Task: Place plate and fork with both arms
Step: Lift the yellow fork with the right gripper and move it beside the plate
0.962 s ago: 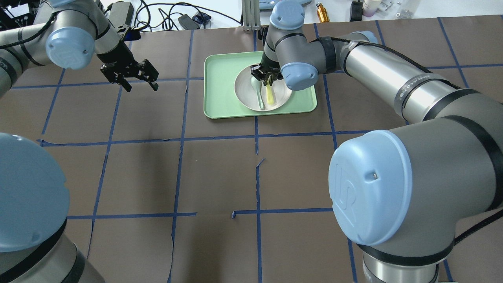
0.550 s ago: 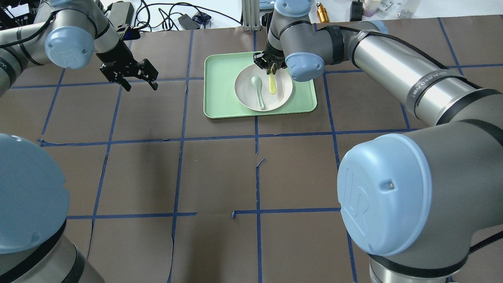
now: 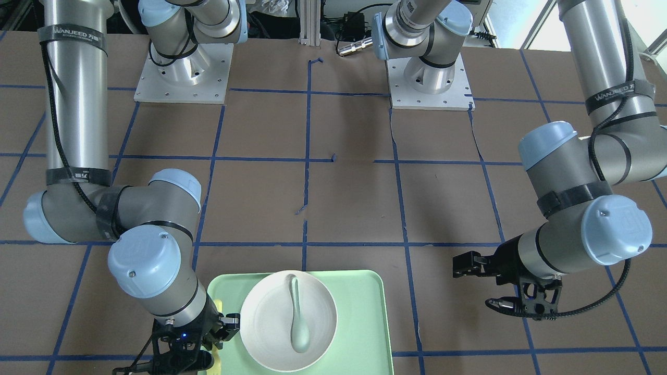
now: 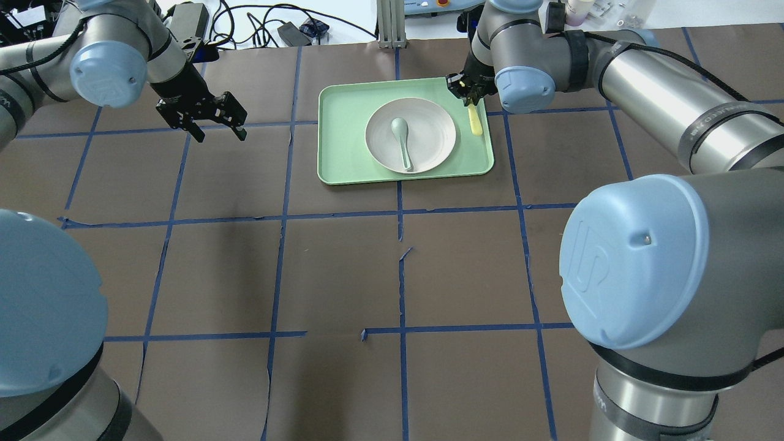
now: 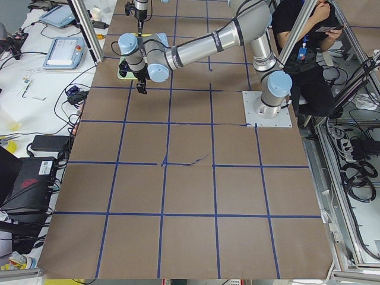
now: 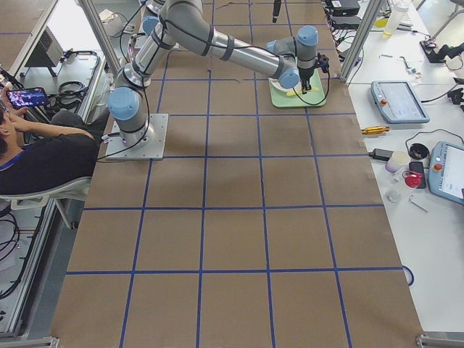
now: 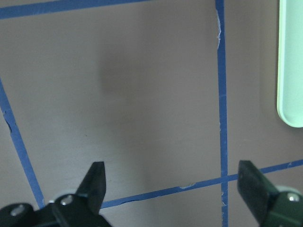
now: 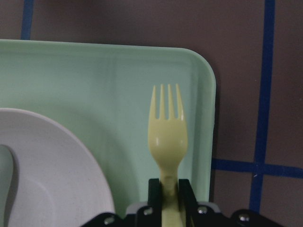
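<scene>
A second ago my right claw (image 4: 468,92) had the fork (image 4: 474,121) down inside the plate (image 4: 436,131), beside the spoon (image 4: 402,139). Half a second ago it was at the plate's far rim. Now I have carried it clear of the plate, to about 3 o'clock of it in the overhead view, over the strip of mint-green tray (image 4: 343,135) by the tray's edge. The plate and spoon have not moved, and neither has my left claw (image 4: 220,136). The black strap (image 3: 73,35) round my right arm reads "WANJEED" in the front-facing view, and the band on my other arm carries the same word. In the right wrist view my right claw (image 8: 169,187) is closed narrowly on the fork's handle, a finger tight on each side. The pale-yellow fork (image 8: 167,127) points its tines to 12 o'clock there, above the tray near its rounded corner. I cannot tell whether the tines touch the tray. My left claw (image 7: 173,184) is spread wide and grips nothing. It hangs over bare brown counter (image 4: 343,269), well apart from the tray, at about 9 o'clock of it.
</scene>
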You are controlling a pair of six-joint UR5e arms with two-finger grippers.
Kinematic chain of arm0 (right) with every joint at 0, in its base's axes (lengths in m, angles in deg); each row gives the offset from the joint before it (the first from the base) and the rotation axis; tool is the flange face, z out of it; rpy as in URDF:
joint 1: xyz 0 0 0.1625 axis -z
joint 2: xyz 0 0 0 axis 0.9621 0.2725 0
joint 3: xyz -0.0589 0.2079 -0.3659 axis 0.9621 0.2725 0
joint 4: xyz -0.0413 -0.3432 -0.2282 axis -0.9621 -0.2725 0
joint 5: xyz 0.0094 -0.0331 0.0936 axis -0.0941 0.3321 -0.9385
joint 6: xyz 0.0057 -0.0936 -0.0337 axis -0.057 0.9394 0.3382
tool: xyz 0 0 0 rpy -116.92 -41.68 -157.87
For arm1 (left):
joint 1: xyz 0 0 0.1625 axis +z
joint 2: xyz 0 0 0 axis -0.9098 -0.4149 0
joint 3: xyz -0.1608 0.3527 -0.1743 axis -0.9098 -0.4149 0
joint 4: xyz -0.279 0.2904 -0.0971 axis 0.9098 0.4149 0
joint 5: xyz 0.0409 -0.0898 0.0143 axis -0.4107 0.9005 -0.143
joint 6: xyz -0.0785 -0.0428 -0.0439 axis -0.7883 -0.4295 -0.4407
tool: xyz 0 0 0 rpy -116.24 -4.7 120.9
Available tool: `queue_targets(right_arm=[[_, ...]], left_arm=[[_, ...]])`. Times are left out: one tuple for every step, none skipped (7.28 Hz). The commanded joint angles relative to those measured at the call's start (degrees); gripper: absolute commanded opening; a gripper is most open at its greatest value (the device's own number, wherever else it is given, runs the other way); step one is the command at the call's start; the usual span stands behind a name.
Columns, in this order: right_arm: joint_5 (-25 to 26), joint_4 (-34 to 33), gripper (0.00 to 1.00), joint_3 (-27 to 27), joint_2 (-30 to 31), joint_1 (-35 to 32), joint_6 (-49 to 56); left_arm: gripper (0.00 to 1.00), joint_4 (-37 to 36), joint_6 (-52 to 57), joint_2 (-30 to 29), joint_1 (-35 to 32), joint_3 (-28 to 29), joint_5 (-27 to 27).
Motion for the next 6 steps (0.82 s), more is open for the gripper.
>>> queue_targets(right_arm=[[-0.5,0.0,0.00,0.7,-2.9,0.4,0.4],[-0.5,0.0,0.00,0.9,-3.4,0.4,0.2],[-0.5,0.0,0.00,1.0,-3.6,0.4,-1.4],[-0.7,0.0,0.00,1.0,-3.4,0.3,-4.5],[-1.0,0.0,0.81,0.2,-2.9,0.4,-5.0],[-0.8,0.1,1.00,-0.5,-2.1,0.4,-4.1]], left_arm=[[1.00,-0.1,-0.2,0.0,-0.1,-0.6,0.1],[1.00,-0.1,-0.2,0.0,-0.2,-0.7,0.1],[1.00,-0.1,-0.2,0.0,-0.2,-0.8,0.1],[1.00,-0.1,-0.2,0.1,-0.2,-0.8,0.1],[1.00,-0.1,0.0,0.1,-0.2,-0.6,0.1],[1.00,0.0,0.0,0.3,-0.2,-0.6,0.0]])
